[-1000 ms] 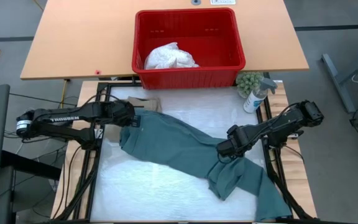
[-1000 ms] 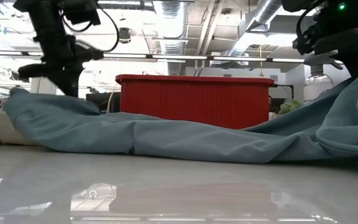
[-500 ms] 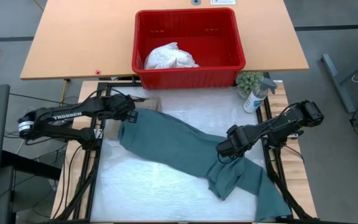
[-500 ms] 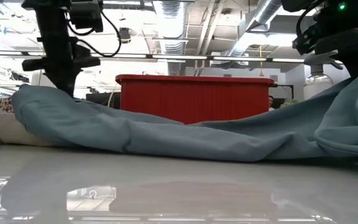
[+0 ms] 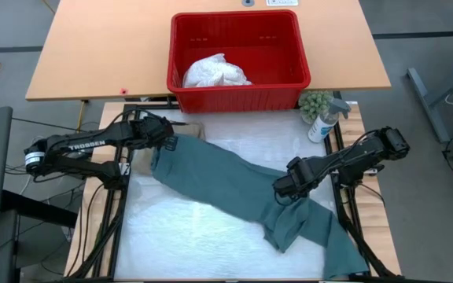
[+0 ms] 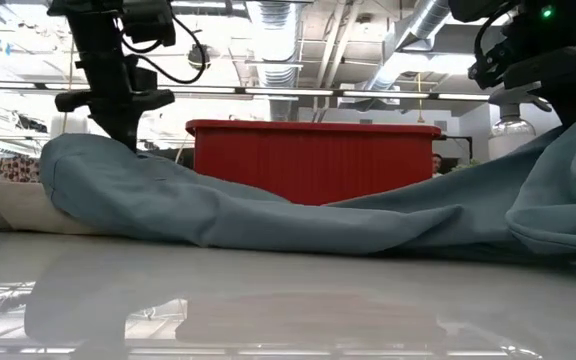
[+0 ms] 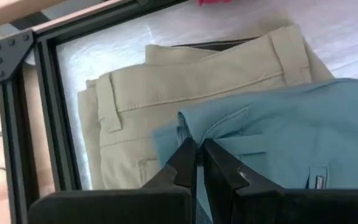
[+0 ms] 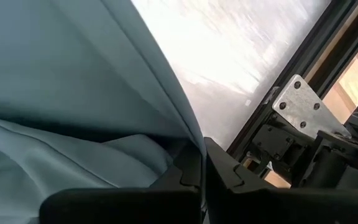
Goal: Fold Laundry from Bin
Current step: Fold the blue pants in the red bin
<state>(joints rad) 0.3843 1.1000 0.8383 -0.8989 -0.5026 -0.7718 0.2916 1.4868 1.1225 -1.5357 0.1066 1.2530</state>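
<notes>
The dark teal-green garment lies slantwise across the white table top, from far left to near right, and its near-right end hangs over the table's edge. My left gripper is shut on its far-left end, above the folded beige-khaki garment. My right gripper is shut on the garment toward its near-right end. The red bin stands beyond the far edge with the white garment inside. My left gripper pinches a corner of the teal garment's far-left end between its two fingers, coming slanting down from the left. That end is raised a little off the table and the cloth slopes down from it. My right gripper pinches a raised fold of the teal garment between its two fingers, pointing steeply down. The cloth hangs from the fingers like a tent and its lower parts lie on the table.
A spray bottle and a small green plant stand at the table's far right corner. A black frame rail runs along the table's left edge, another along the right. The near-left part of the table top is bare.
My left gripper has gone toward the table's far edge and a little right, rolling about its own line, still shut. It has drawn the teal garment's left end along, farther over the khaki garment; the right end has stayed in place.
</notes>
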